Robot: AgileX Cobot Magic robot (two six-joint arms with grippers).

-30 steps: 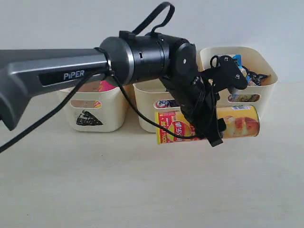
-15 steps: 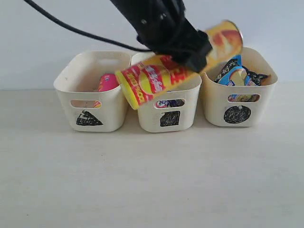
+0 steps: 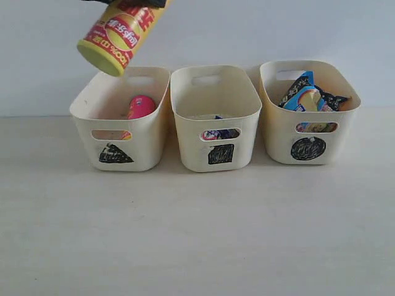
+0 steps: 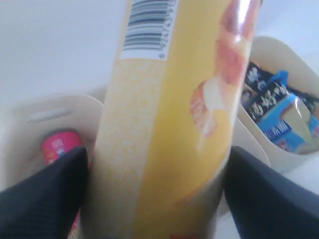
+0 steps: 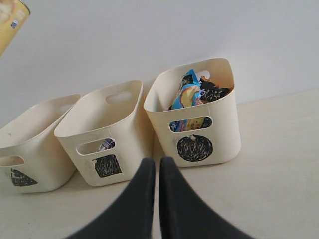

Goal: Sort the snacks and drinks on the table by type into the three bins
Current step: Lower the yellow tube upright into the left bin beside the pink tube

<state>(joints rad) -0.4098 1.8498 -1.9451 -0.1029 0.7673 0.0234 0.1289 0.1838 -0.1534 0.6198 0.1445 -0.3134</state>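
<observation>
My left gripper (image 4: 157, 152) is shut on a yellow chip tube (image 3: 117, 34) and holds it tilted high over the triangle bin (image 3: 148, 145), yellow-green lid end lowest. In the left wrist view the dark fingers (image 4: 45, 199) press on either side of the tube (image 4: 169, 109). A pink chip tube (image 3: 141, 106) lies in the triangle bin. Through the slot handle of the square bin (image 3: 244, 145) a white-blue carton (image 3: 220, 132) shows. The circle bin (image 3: 274, 145) holds blue and orange-black noodle packets (image 3: 305, 92). My right gripper (image 5: 155, 162) is shut and empty, well above the table before the bins.
The three bins stand side by side against a pale wall, with bare tabletop (image 3: 197, 234) in front of them. In the exterior view the left arm is almost wholly above the frame, and the right arm does not show there.
The left arm has lifted the yellow tube from in front of the square bin up and leftward to above the triangle bin, and has left the exterior view. The right gripper stayed shut.
</observation>
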